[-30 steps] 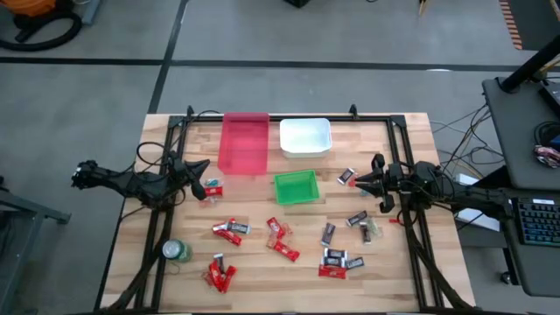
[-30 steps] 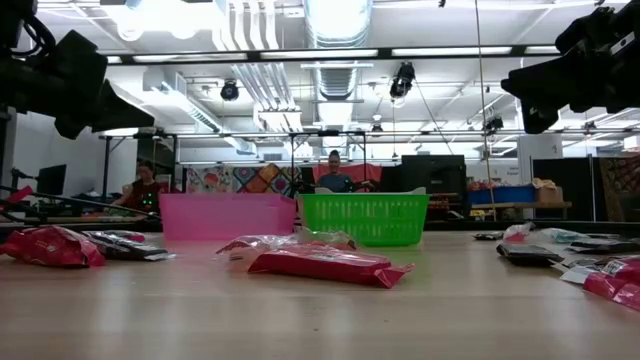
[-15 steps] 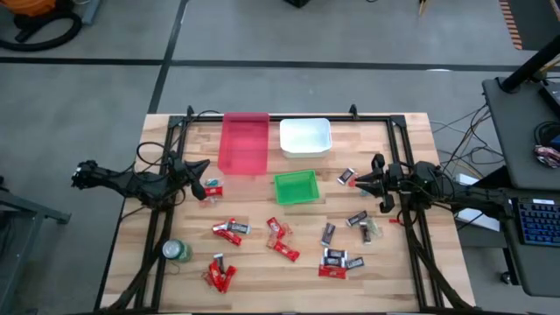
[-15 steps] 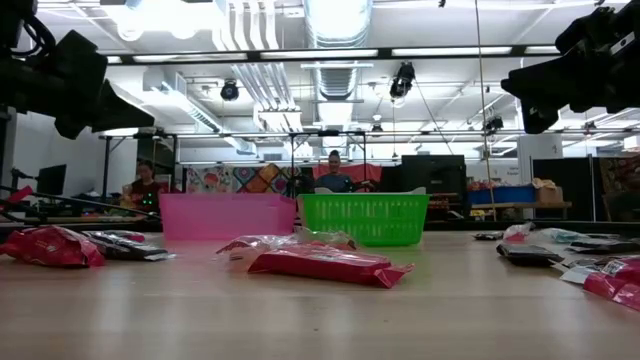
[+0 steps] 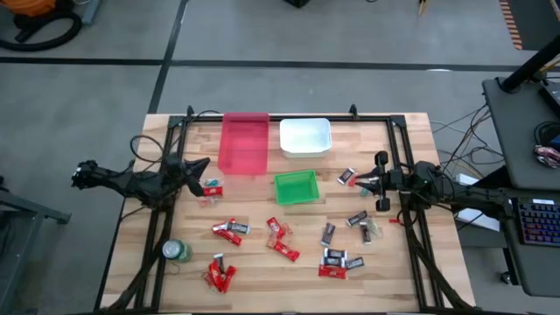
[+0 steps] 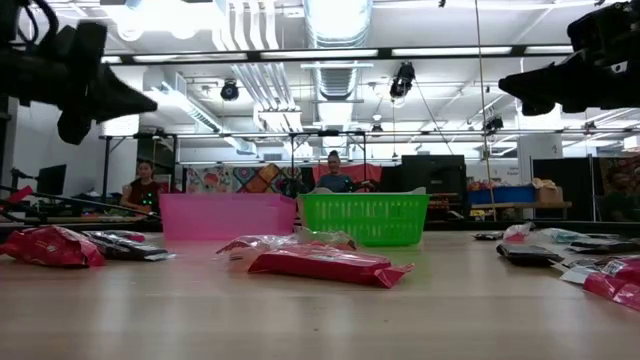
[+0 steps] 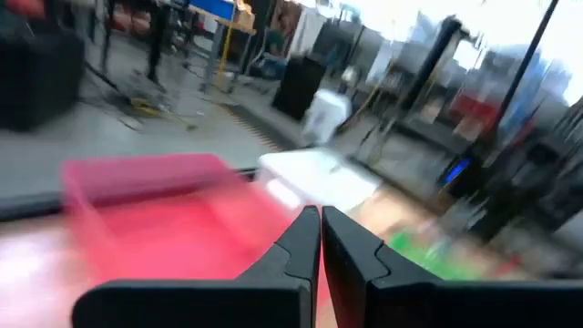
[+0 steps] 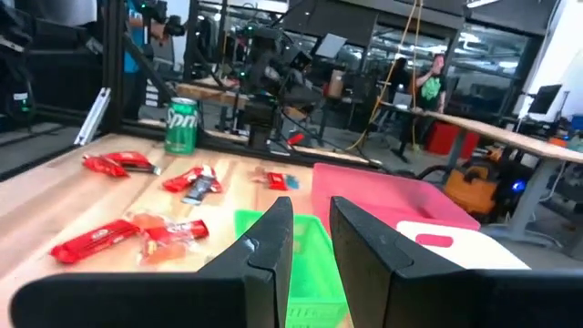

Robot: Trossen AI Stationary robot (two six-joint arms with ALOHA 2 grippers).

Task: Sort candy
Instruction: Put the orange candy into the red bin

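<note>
left gripper (image 5: 203, 164) pressed together, empty, beside pink bin (image 5: 244, 143), right gripper (image 5: 363, 180) slightly spread, holding nothing, above table's (image 5: 254, 271) right side, candy (image 5: 281, 243) scattered across wood

We are looking past our right gripper (image 8: 305, 228), jaws slightly parted and empty, at a green bin (image 8: 314, 260), a pink bin (image 8: 383, 196), red candy (image 8: 96, 239) on the worktop (image 8: 55, 196) and a green can (image 8: 181, 126).

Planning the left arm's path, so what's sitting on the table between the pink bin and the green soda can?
In the high view, red-wrapped candies lie between the pink bin and the green soda can, plus one small red piece just below the bin's near-left corner.
</note>
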